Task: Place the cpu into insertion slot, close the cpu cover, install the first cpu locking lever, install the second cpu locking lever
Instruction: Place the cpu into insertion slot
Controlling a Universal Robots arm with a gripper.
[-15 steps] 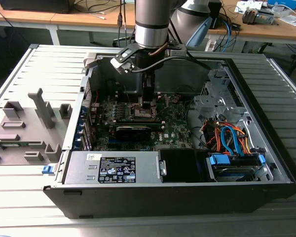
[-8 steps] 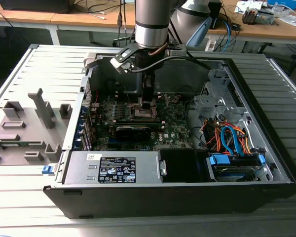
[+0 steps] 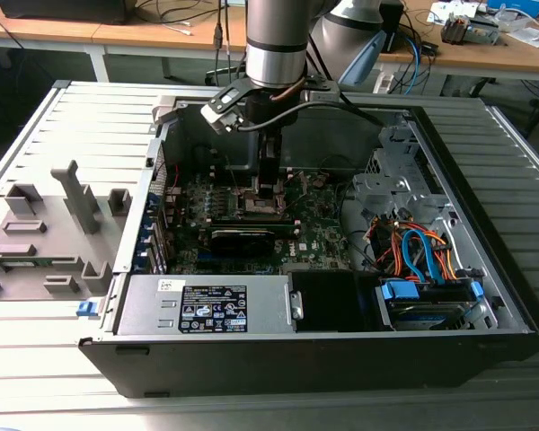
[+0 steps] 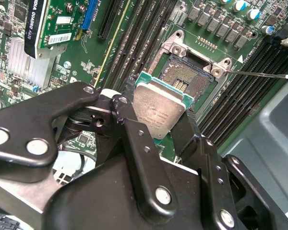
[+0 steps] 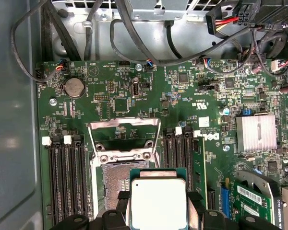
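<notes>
Over the middle of the green motherboard (image 3: pixel 314 238), inside the open black computer case (image 3: pixel 278 359), the exterior view has the arm's black gripper (image 3: pixel 268 191) hanging straight down above the square socket (image 3: pixel 254 206). Second wrist view is clearer: the two black fingers (image 4: pixel 134 139) are clamped on opposite edges of the small flat square cpu (image 4: pixel 158 108) with the pale silver-grey metal top, which overlaps just one edge of the socket (image 4: pixel 192 79), so most of the contact field is bare. A thin silver wire lever (image 4: pixel 259 74) pokes out past a socket corner. First wrist view: same cpu (image 5: pixel 158 203) in the grip, and the thin silver-grey cpu cover (image 5: pixel 125 123) with the square opening is flipped up at the socket's far edge. Can't tell if the chip touches anything yet. My worry: it's offset, so coming down like this could land a corner on the contacts and bend them, or it slips in the grip and drops in crooked.
</notes>
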